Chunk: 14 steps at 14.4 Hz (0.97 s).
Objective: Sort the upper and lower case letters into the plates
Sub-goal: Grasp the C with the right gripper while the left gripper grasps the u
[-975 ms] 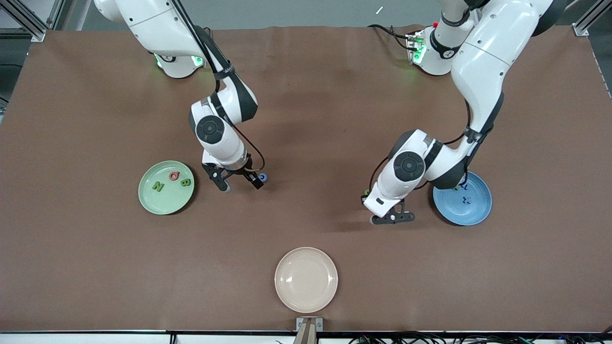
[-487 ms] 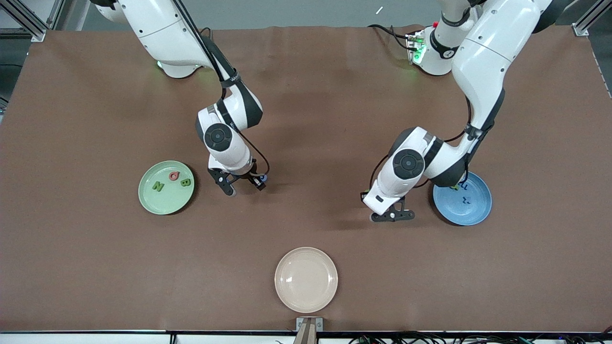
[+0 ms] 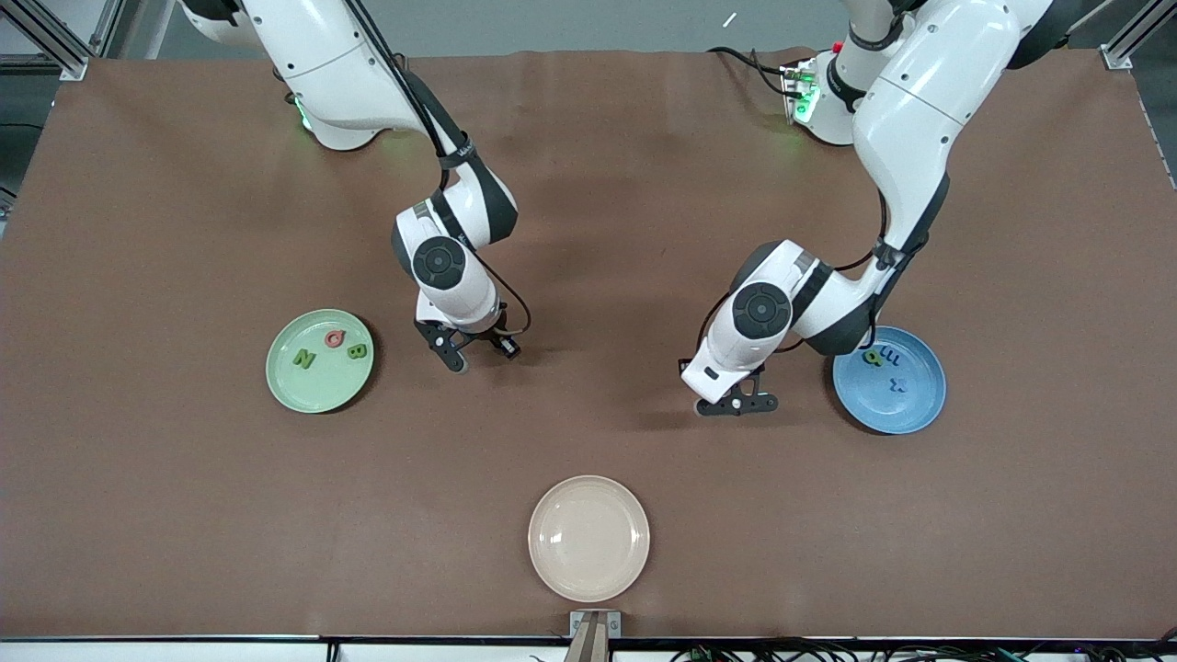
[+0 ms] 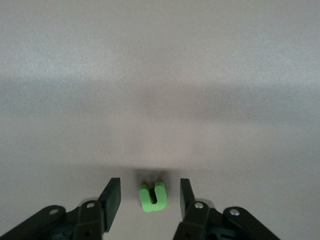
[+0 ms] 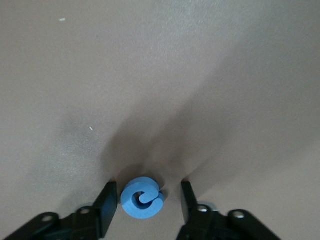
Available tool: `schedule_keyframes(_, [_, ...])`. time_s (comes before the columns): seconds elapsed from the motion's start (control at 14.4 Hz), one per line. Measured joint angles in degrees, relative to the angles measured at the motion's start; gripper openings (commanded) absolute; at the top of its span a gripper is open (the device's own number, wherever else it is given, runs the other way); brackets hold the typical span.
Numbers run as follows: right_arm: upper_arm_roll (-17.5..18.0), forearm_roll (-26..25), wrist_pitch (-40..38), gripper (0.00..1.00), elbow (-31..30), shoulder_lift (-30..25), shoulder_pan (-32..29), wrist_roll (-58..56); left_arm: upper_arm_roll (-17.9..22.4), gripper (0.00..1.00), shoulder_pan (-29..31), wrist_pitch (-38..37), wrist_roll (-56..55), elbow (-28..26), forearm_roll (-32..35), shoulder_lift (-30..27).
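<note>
The empty cream-beige plate lies nearest the front camera and belongs to neither sort, so a letter dropped there would be misplaced.

The left end effector is down at the tabletop, beside the blue plate and toward the middle of the table. Its fingers are spread on either side of the green u with a gap on each side, gripping nothing yet. The u is small, flat and thin, lying on the brown surface. If the fingers come together too high, it may slip out or be pinched by one leg and twist.

In the blue plate lie the green q, blue m and blue x. In the pale green plate lie the green N, pink-red Q and green B.

The right end effector is low beside the green plate, its fingers parted around the blue G. One finger is just beside the G and the other stands apart from it. That uneven gap is a risk: the G is rounded and thick-edged, and it could be pushed sideways or roll out of the grip.
</note>
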Motion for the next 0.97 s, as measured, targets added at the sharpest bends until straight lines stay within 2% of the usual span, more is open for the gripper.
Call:
schedule_keyframes(0.07, [-0.02,0.0,-0.28,0.43,0.25,0.0,0.01,0.1,-0.01,0.57,-0.01,0.0,-0.57,-0.07,0.0,0.09])
schedule_keyframes(0.14, [-0.04,0.0,-0.32,0.32,0.29,0.04,0.02,0.11,-0.06,0.57,-0.08,0.0,-0.96,-0.1,0.0,0.18])
schedule_keyframes(0.28, [-0.16,0.0,-0.6,0.03,0.45,-0.1,0.02,0.2,-0.07,0.57,-0.25,0.0,-1.58,-0.14,0.0,0.27])
schedule_keyframes(0.35, [-0.21,0.02,-0.66,0.0,0.49,-0.08,0.01,0.28,-0.09,0.57,-0.28,0.0,-1.72,-0.15,0.0,0.29])
schedule_keyframes(0.63, [-1.05,-0.03,-1.15,0.0,0.65,-0.09,-0.59,0.19,-0.1,0.57,-0.3,0.0,-1.81,-0.31,-0.04,0.68])
schedule_keyframes(0.77, [-1.74,-0.26,-4.61,0.0,1.55,-0.81,-3.17,-3.2,-0.14,0.56,-0.34,0.0,-1.82,-0.34,-0.04,1.04])
schedule_keyframes(0.97, [-2.01,-0.38,-12.85,0.0,2.65,-5.01,-10.0,-12.93,-0.22,0.37,-0.54,0.0,-3.08,-0.34,-0.04,1.37])
